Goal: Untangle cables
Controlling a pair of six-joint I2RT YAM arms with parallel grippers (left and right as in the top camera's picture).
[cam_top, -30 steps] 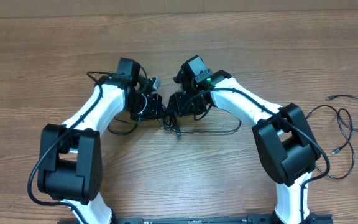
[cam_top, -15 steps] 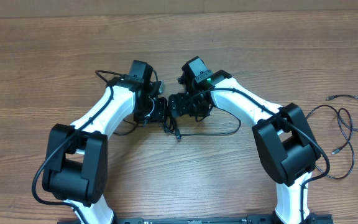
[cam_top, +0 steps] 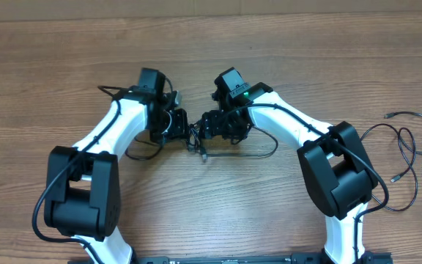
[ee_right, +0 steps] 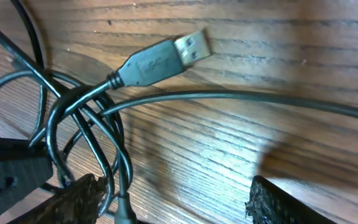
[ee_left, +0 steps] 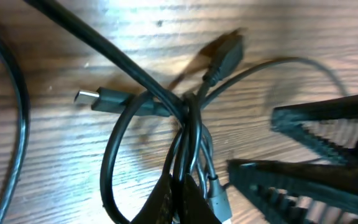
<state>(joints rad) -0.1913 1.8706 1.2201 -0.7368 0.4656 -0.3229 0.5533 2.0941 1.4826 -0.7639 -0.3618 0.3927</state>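
Since the left gripper [ee_left: 179,198] looks clamped on the cables [ee_left: 185,115] just below the knot, any pull from here likely cinches that knot tighter instead of opening it. The right gripper [ee_right: 180,202] has its fingers wide apart and holds nothing, so the other side is unanchored and the whole bundle may just drag across the table [cam_top: 64,51]. The USB plug [ee_right: 160,59] lies just beside the loops and could hook one if tugged through. The small plug [ee_left: 95,98] pokes out of the knot, same snag risk. The tangle sits mid-table, about halfway between the left and right edges. Both grippers crowd it, nearly touching: collision risk, little room to regrip. One strand trails under the right arm [cam_top: 291,132]. Farther out, a loose cable [cam_top: 413,154] lies by the right edge, well apart.
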